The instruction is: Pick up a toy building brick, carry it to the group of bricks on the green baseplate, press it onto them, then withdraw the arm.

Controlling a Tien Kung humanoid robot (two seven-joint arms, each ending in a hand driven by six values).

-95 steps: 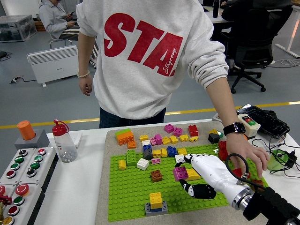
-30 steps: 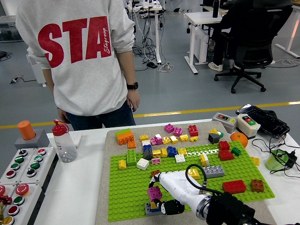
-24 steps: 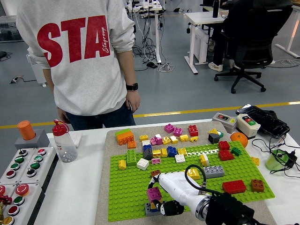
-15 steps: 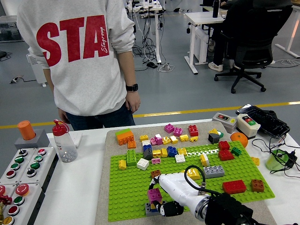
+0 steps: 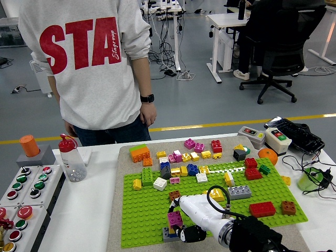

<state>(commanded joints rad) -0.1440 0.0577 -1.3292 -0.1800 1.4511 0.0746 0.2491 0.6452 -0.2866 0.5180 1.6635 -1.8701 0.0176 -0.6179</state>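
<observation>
My right hand [image 5: 181, 223], white with black fingertips, reaches in from the lower right over the green baseplate [image 5: 142, 210]. Its fingers are curled around a magenta brick [image 5: 175, 218], which sits on top of a small stack: a yellow brick [image 5: 170, 229] on a grey brick [image 5: 167, 235] near the plate's front edge. The hand hides most of that stack. A brown brick [image 5: 174, 195] lies just behind it. The left arm is out of view.
Many loose bricks lie along the plate's back edge, among them orange [image 5: 139, 153], blue [image 5: 192, 169] and red [image 5: 216, 146] ones. Grey [image 5: 239, 192] and red [image 5: 262, 209] bricks sit to the right. A bottle [image 5: 70, 157] and button boxes [image 5: 21, 191] stand left. A person [image 5: 94, 63] stands behind the table, hands down.
The person has stepped to the left and taken their hand off the table. My right hand has carried the magenta brick left across the plate and lowered it onto the yellow-grey stack.
</observation>
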